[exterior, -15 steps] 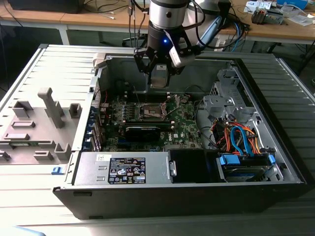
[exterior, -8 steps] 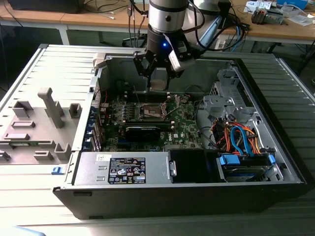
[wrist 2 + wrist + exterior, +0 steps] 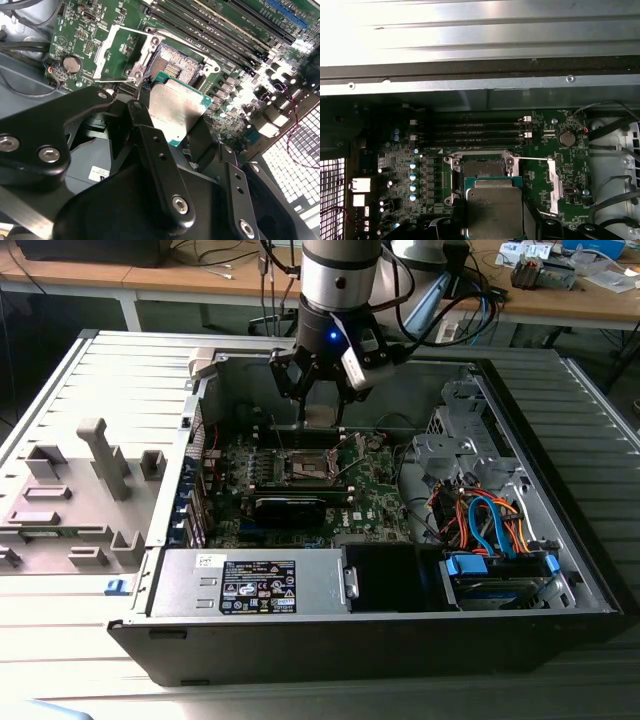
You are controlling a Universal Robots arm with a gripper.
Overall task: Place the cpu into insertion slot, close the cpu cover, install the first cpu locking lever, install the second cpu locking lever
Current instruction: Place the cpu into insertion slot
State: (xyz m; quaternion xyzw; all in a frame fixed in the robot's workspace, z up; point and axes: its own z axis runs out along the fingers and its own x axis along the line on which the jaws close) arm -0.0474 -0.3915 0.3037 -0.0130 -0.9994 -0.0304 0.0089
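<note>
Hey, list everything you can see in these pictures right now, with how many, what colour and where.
cpu: one, silver-grey top, held over the board by the insertion slot, not yet seated
insertion slot: one, dark centre with metal rim, on the motherboard
cpu cover: one, silvery, swung open beside the slot
motherboard: one, green, inside the computer case
memory slots: several, black, in rows beside the slot
coin battery: one, silver, near the cover
power supply: one, grey, at the case's near wall
cables: a bundle, orange and blue, exterior view's right
computer case: one, black and grey, lying open
fixture blocks: several, grey, exterior view's left
end effector: one, black, part open around the cpu
</note>
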